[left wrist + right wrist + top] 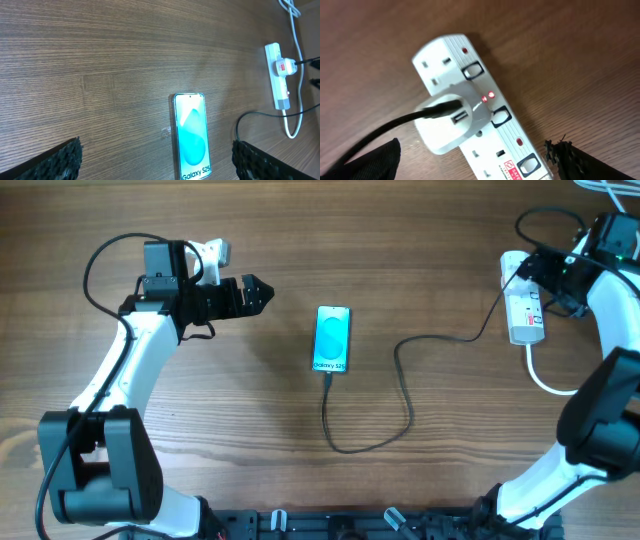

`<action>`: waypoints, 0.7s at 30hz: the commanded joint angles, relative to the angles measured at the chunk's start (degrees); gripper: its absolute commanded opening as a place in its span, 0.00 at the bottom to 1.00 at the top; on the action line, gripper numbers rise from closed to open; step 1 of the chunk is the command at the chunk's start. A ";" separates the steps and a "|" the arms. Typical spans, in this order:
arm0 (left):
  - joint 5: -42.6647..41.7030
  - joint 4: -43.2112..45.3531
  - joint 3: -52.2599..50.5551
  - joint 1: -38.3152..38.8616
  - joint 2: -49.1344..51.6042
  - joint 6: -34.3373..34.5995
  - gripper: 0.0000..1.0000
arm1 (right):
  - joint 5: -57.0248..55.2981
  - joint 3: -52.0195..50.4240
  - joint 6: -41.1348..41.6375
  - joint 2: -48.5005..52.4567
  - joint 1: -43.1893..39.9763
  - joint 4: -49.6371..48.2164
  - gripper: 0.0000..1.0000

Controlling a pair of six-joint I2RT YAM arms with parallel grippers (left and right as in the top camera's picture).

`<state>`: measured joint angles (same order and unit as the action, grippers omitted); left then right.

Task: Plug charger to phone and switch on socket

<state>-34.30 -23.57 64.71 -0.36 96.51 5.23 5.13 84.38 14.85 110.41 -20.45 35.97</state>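
The phone (333,338) lies flat mid-table with its turquoise screen up; it also shows in the left wrist view (191,135). The thin black charger cable (405,395) meets the phone's near end, loops and runs right to a white adapter (447,125) plugged into the white socket strip (527,315). A small red lamp (491,95) glows beside that adapter. My left gripper (266,293) is open and empty, left of the phone and apart from it. My right gripper (528,273) is open over the socket strip (470,65), with its fingers on either side of it.
The socket's thick white cord (540,380) curves from the strip's near end to the right and back toward the table's far right corner. The socket (278,80) and the cord (295,35) also show at the far right of the left wrist view. Wooden tabletop lies all around.
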 commanded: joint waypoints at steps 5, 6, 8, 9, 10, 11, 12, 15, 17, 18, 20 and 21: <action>0.37 0.02 -0.22 0.26 -0.83 -0.33 1.00 | -2.73 0.35 -1.20 -0.35 -0.13 0.83 1.00; 0.37 0.02 -0.22 0.26 -0.83 -0.35 1.00 | -3.17 0.35 -1.22 -0.09 -0.13 1.03 1.00; 0.37 0.02 -0.22 0.26 -0.83 -0.33 1.00 | -3.19 0.33 -1.31 0.87 -0.13 1.18 1.00; 0.37 0.02 -0.22 0.26 -0.83 -0.33 1.00 | -3.28 0.31 -1.31 1.51 -0.13 1.16 1.00; 0.37 0.02 -0.22 0.26 -0.83 -0.35 1.00 | -3.58 0.31 -1.27 1.97 -0.13 1.16 1.00; 0.37 0.02 -0.22 0.26 -0.83 -0.35 1.00 | -4.07 0.31 -1.27 2.78 -0.13 1.16 1.00; 0.37 0.02 -0.22 0.26 -0.83 -0.35 1.00 | -4.28 0.31 -1.29 3.56 -0.15 1.18 1.00; 0.37 0.02 -0.22 0.26 -0.83 -0.35 1.00 | -4.96 0.31 -1.14 6.16 -0.15 1.97 1.00; 0.37 0.02 -0.22 0.26 -0.83 -0.35 1.00 | -5.60 0.31 -1.09 7.41 -0.15 2.71 1.00; 0.37 0.02 -0.22 0.26 -0.83 -0.33 1.00 | -5.60 0.31 -1.14 7.87 -0.22 2.91 1.00; 0.37 0.02 -0.22 0.26 -0.83 -0.33 1.00 | -5.55 0.31 -1.11 8.35 -0.35 2.93 1.00; 0.37 0.02 -0.22 0.26 -0.83 -0.35 1.00 | -5.55 0.31 -1.09 8.39 -0.42 2.91 1.00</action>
<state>-34.28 -23.53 64.71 -0.36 96.51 5.23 2.35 84.77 14.63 115.26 -20.73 38.39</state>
